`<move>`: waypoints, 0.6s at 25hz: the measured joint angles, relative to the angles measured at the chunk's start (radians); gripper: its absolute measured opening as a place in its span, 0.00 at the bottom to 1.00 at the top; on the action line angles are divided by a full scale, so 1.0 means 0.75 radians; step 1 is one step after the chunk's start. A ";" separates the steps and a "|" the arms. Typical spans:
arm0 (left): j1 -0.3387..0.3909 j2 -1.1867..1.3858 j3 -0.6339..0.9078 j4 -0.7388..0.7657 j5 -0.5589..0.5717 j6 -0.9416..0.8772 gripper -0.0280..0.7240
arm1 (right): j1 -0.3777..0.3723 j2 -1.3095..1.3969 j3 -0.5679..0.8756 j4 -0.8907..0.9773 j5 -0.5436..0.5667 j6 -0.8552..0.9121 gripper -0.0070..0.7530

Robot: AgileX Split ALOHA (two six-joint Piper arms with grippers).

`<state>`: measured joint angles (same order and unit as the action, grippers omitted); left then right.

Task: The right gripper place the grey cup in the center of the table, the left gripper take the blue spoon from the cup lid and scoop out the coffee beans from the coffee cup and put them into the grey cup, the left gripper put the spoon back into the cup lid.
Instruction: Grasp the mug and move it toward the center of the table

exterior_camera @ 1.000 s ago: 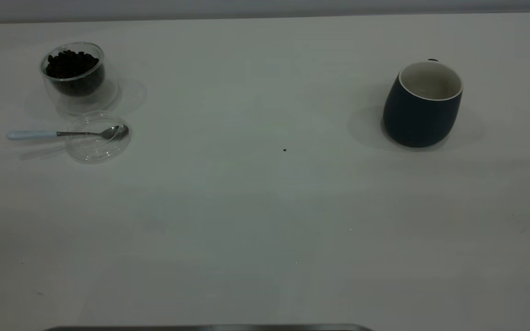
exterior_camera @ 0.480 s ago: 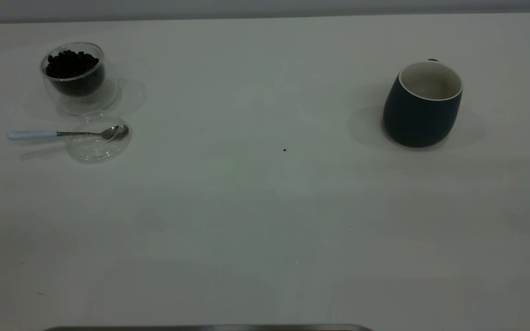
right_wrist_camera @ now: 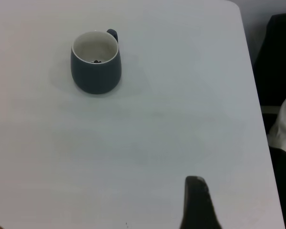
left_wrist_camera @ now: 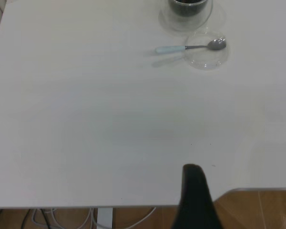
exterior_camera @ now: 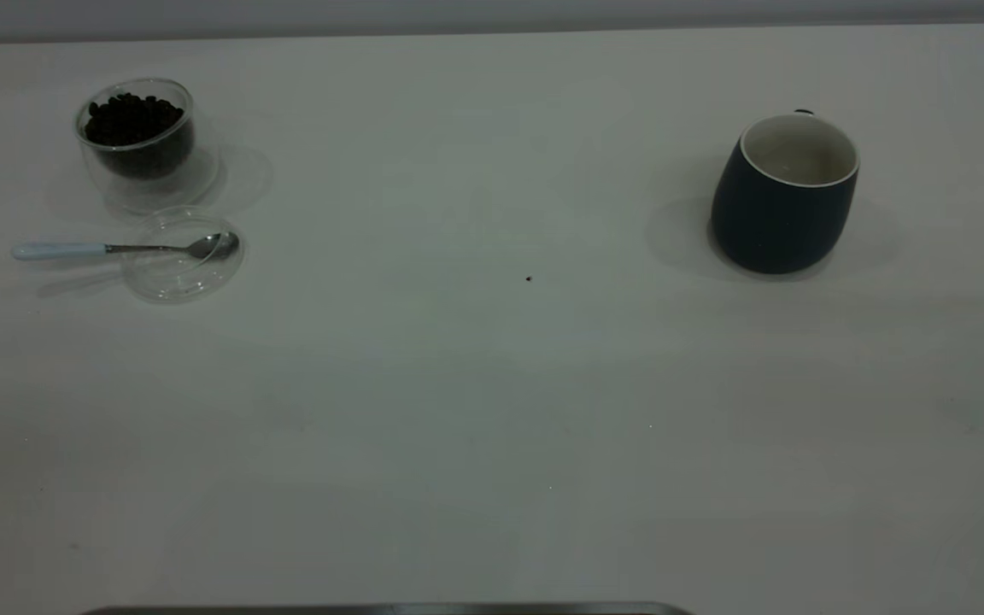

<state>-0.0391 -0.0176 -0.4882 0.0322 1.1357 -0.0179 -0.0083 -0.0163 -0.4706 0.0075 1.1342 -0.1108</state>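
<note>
Worktop (exterior_camera: 492, 410): no step appears done. Mug (exterior_camera: 784, 195) stands far right, not yet centred. Glass cup (exterior_camera: 143, 141) with beans (exterior_camera: 133, 115) stands far left; lid (exterior_camera: 183, 256) just nearer, spoon (exterior_camera: 120, 248) lying across it, untouched. Left tool (left_wrist_camera: 195, 200) and right tool (right_wrist_camera: 196, 202) are well back; finger state cannot be told.

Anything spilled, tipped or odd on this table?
Nothing spilled or tipped. One oddity: the grey cup, off at the right side, already has a few dark bits at its bottom. A tiny dark speck lies mid-table.
</note>
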 joint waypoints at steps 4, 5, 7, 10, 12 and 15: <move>0.000 0.000 0.000 0.000 0.000 0.001 0.82 | 0.000 0.000 0.000 0.000 0.000 0.000 0.61; 0.000 0.000 0.000 0.000 0.000 0.001 0.82 | 0.000 0.000 0.000 0.000 0.000 0.000 0.61; 0.000 0.000 0.000 0.000 0.000 0.003 0.82 | 0.000 0.000 0.000 0.000 0.000 0.002 0.61; 0.000 0.000 0.000 0.000 0.000 0.002 0.82 | 0.000 0.000 0.000 0.005 0.000 0.004 0.61; 0.000 0.000 0.000 0.000 0.000 0.002 0.82 | 0.000 0.002 0.000 0.021 -0.002 -0.006 0.61; 0.000 0.000 0.000 0.000 0.000 0.002 0.82 | 0.000 0.095 -0.017 0.024 -0.035 -0.109 0.61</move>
<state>-0.0391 -0.0176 -0.4882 0.0322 1.1357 -0.0166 -0.0083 0.0547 -0.4834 0.0257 1.1077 -0.1923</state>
